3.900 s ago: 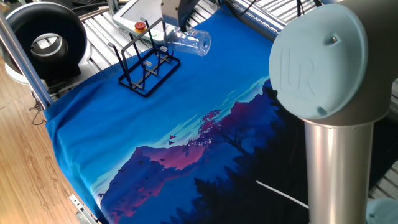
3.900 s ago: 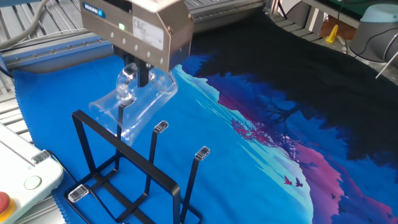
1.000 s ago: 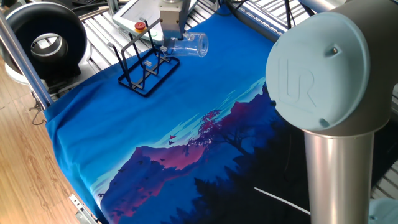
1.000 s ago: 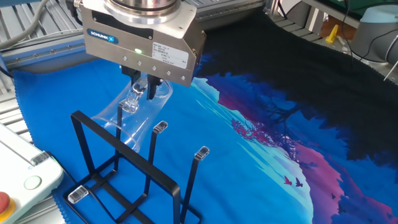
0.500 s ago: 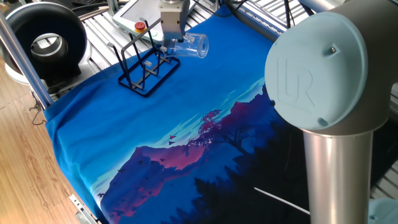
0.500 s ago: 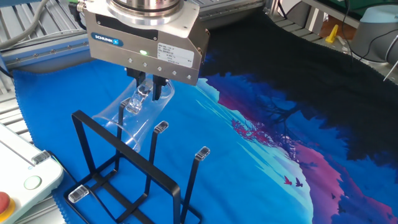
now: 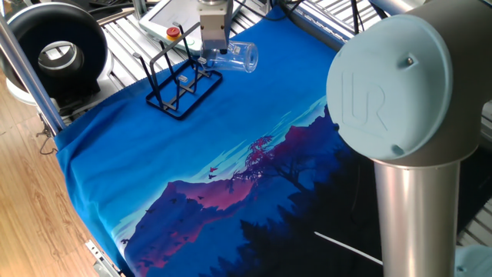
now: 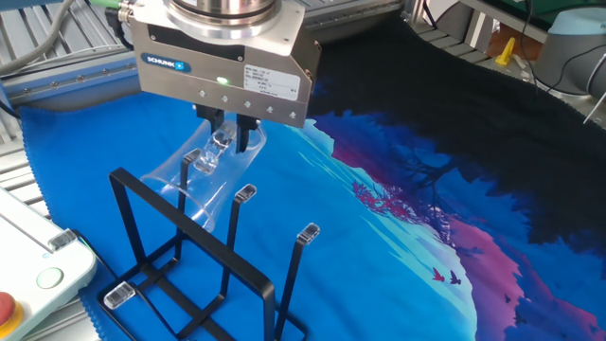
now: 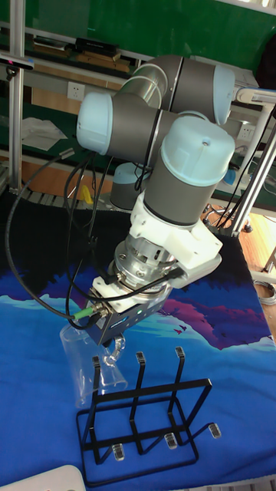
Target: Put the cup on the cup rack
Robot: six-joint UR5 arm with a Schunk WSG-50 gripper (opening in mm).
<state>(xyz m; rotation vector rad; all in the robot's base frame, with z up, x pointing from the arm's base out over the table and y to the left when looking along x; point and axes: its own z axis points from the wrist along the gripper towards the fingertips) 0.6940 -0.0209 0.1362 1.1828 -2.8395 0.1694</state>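
The cup [image 7: 237,55] is a clear mug, tilted on its side in the air over the blue cloth. My gripper [image 7: 209,52] is shut on its handle. From the other fixed view the fingers [image 8: 230,142] pinch the glass from above, and the cup [image 8: 194,185] hangs against the cup rack's far prong, whose capped tip shows through the glass. The cup rack [image 8: 189,226] is black thin wire with upright prongs and stands on the cloth [image 7: 183,86]. In the tall view the cup [image 9: 90,360] overlaps the leftmost prong of the cup rack [image 9: 137,399], below my gripper [image 9: 115,347].
A white control box with a red button [image 7: 171,21] lies just behind the rack and shows again as the control box [image 8: 28,270]. A black round drum [image 7: 54,48] stands at the far left. My own elbow joint [image 7: 396,77] fills the right foreground. The cloth's edge [image 7: 84,223] drops off towards the wooden floor.
The gripper has shifted slightly to the right in the other fixed view, still holding the cup. The cup's low end stays at the rack's far prong.
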